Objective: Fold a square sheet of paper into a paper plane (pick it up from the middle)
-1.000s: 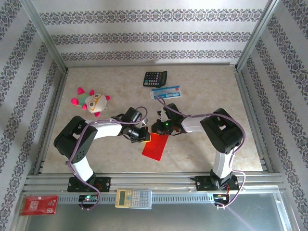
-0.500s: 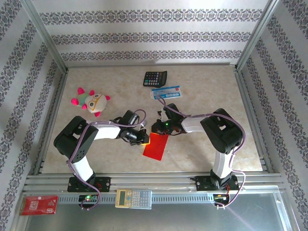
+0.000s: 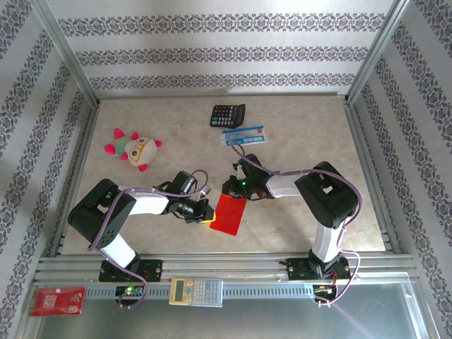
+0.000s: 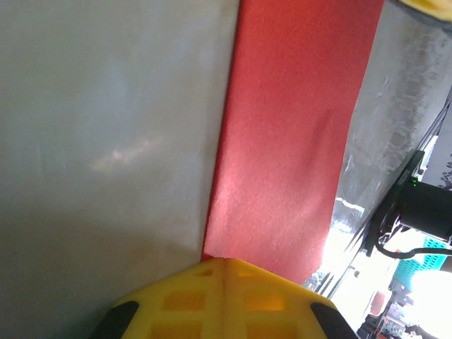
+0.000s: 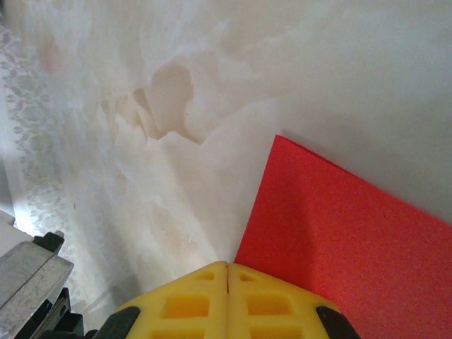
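Red sheet of paper (image 3: 229, 215) lies flat on the table (image 3: 304, 141), a rectangle, between the arms. Left gripper (image 3: 207, 215): fingers closed together, tips at paper's 9 o'clock edge. Right gripper (image 3: 229, 191): closed likewise, at 11 o'clock corner.

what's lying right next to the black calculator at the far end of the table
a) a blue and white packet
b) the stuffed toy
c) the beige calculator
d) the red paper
a: the blue and white packet lies just on the near side of the black calculator. The stuffed toy is off to the left, the red paper sits nearer the arms, and the beige calculator rests on the near rail.
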